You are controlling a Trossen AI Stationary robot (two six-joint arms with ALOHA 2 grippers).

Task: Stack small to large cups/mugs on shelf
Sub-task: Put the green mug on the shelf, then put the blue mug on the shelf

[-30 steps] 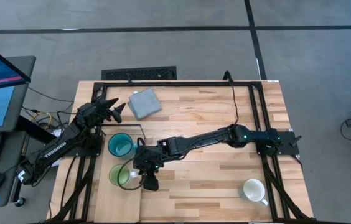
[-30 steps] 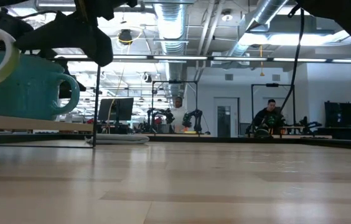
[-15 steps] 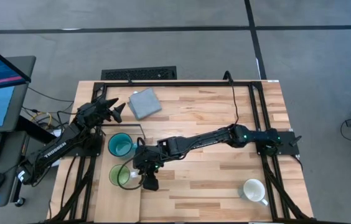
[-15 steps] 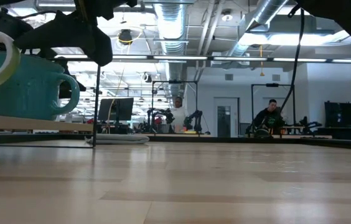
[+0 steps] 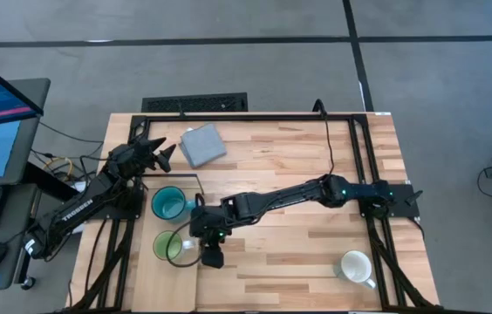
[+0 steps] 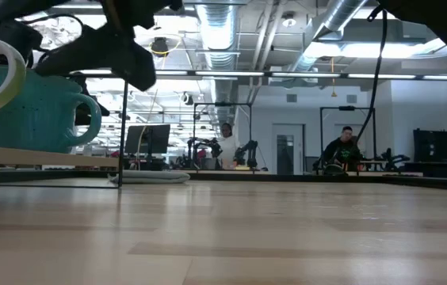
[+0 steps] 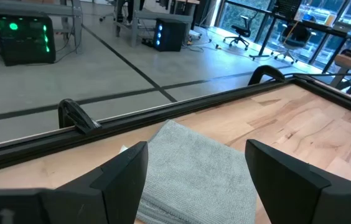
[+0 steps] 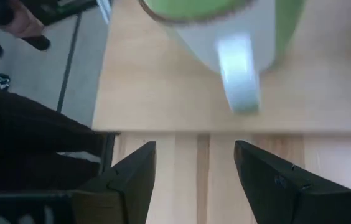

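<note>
A: Nearest in the high view?
B: White mug [image 5: 355, 267], upright on the surface [image 5: 298, 253], near the right front corner, well apart from the other two mugs.

A: And the right gripper [image 5: 211, 255]?
B: Just beside the light green mug [image 5: 167, 246], at the edge of the shelf [image 5: 146, 288]. Fingers [image 8: 132, 180] spread open, holding nothing. In the right wrist view, the white handle [image 8: 238, 78] of that mug beyond the tip of the right finger, apart from both fingers.

A: Where exactly the green mug?
B: Standing on the shelf, at the left side of the surface. Empty inside, handle toward the right gripper.

A: Farther back?
B: Teal-blue mug [image 5: 169, 204], also upright on the shelf, just behind the green one, not touching. In the low view, large at the left edge [image 6: 37, 111], on the raised panel.

A: Left gripper [image 5: 160, 150]?
B: Waiting behind the teal mug, above the rear left part of the surface. Fingers [image 7: 122, 177] wide apart, empty. Ahead of them a folded grey cloth [image 5: 202, 144], flat near the back edge.
</note>
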